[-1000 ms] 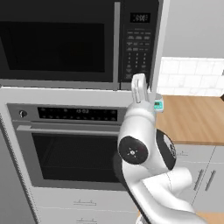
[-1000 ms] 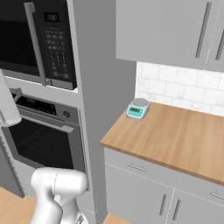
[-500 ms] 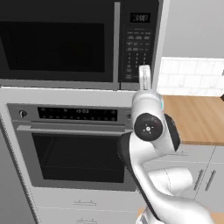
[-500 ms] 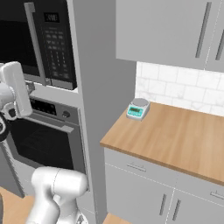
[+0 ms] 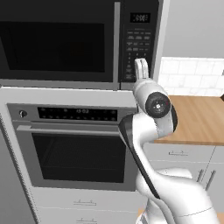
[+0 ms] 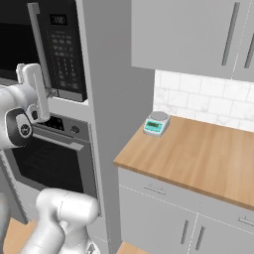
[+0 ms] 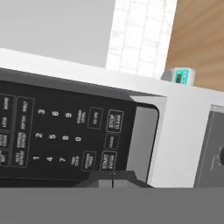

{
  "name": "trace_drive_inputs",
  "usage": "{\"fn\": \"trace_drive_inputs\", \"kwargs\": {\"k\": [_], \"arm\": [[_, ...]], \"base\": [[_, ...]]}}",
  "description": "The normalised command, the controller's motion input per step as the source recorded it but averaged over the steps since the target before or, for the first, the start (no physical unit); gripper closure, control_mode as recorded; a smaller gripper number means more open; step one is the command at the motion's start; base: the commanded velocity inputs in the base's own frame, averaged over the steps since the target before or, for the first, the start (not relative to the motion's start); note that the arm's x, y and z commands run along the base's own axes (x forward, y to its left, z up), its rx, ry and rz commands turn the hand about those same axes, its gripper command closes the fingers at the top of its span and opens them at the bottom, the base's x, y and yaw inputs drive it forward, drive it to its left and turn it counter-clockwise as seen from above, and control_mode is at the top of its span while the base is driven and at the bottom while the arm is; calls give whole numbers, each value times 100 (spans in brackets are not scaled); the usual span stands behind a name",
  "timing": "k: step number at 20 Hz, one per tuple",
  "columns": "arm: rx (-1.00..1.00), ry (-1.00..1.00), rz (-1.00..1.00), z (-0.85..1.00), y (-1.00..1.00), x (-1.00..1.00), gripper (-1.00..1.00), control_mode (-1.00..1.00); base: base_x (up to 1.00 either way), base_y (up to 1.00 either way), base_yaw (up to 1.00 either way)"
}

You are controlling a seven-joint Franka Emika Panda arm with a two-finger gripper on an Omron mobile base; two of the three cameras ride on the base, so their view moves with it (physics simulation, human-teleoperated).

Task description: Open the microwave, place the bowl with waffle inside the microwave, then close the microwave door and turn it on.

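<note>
The black microwave (image 5: 78, 41) sits built in above the oven, and its microwave door (image 5: 57, 46) with the dark window and slim vertical handle (image 5: 117, 41) is closed. The bowl with waffle is hidden. My gripper (image 5: 141, 65) is shut with nothing in it, its tip held right at the lower part of the keypad panel (image 5: 139, 46). From the right, the white hand (image 6: 34, 92) points into that panel (image 6: 63, 54). In the hand view the joined fingertips (image 7: 113, 177) sit just below the START button (image 7: 109, 161).
A steel wall oven (image 5: 78, 148) with bar handle is under the microwave. To the right runs a wooden counter (image 6: 198, 154) with a small teal scale (image 6: 156, 123), grey drawers below and grey wall cabinets (image 6: 193, 34) above.
The arm has lifted the hand from oven-panel height up to the bottom of the keypad and brought it closer to the panel. The gripper stayed shut.
</note>
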Motion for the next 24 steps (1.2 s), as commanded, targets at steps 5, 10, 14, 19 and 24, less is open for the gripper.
{"fn": "trace_drive_inputs", "kwargs": {"k": [5,10,14,19,24], "arm": [[0,11,8,0,0,61,100,-100],[0,10,5,-2,0,71,100,-100],[0,11,5,-31,0,99,100,-100],[-5,13,6,-74,21,100,100,-100],[-13,8,2,-99,43,100,100,-100]], "base": [[0,0,0],[0,0,0],[0,0,0],[0,0,0],[0,0,0]]}}
